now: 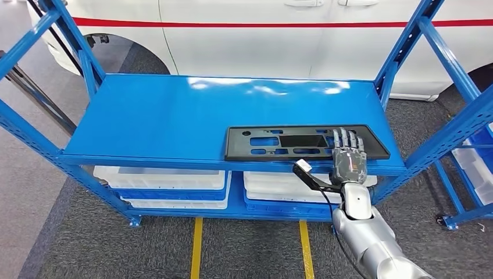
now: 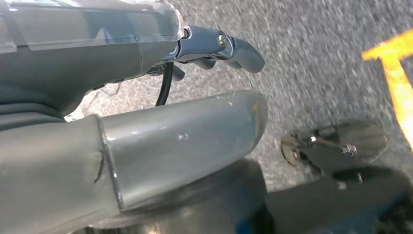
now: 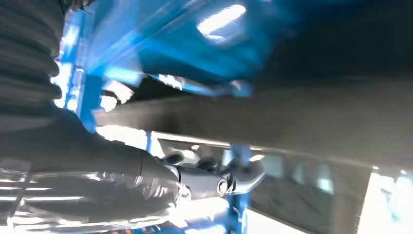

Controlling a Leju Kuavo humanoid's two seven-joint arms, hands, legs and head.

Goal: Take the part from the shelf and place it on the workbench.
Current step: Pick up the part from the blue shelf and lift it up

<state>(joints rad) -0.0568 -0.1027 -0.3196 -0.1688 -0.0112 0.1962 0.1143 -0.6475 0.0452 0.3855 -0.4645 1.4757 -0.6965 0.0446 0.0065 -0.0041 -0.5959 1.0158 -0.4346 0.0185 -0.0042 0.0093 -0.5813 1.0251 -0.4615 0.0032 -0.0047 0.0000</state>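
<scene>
Part: the black part (image 1: 302, 143), a flat plate with cut-outs, is lying on the blue shelf (image 1: 174, 119) toward its front edge, at about 4 o'clock from the shelf's middle in the head view.
Long axis: it is running from 9 o'clock to 3 o'clock, parallel to the shelf's front lip, so the plate is presenting its long front side to the robot.
Right hand: the right hand (image 1: 347, 156) is reaching in from 6 o'clock and lying over the plate's 3 o'clock end, fingers straight and pointing to 12 o'clock, resting on or just above the top face. The right wrist view is blurred; whether the thumb is under the shelf-side edge cannot be told, so the grasp itself cannot be told.
Left hand: the left hand (image 2: 146, 112) is hanging down over grey floor, well apart from the shelf, with nothing in it; its fingers are seeming loosely extended and not curled.
Nearer hand: the right one, by far.
Key relation: the plate's bulk is lying at 9 o'clock from the right hand, so a hold at this end would probably leave the far end heavy and inclined to droop.
Progress: the part is not yet lifted, judging by how flat it is lying.
Below: white bins (image 1: 168, 180) are sitting on the lower level.
</scene>
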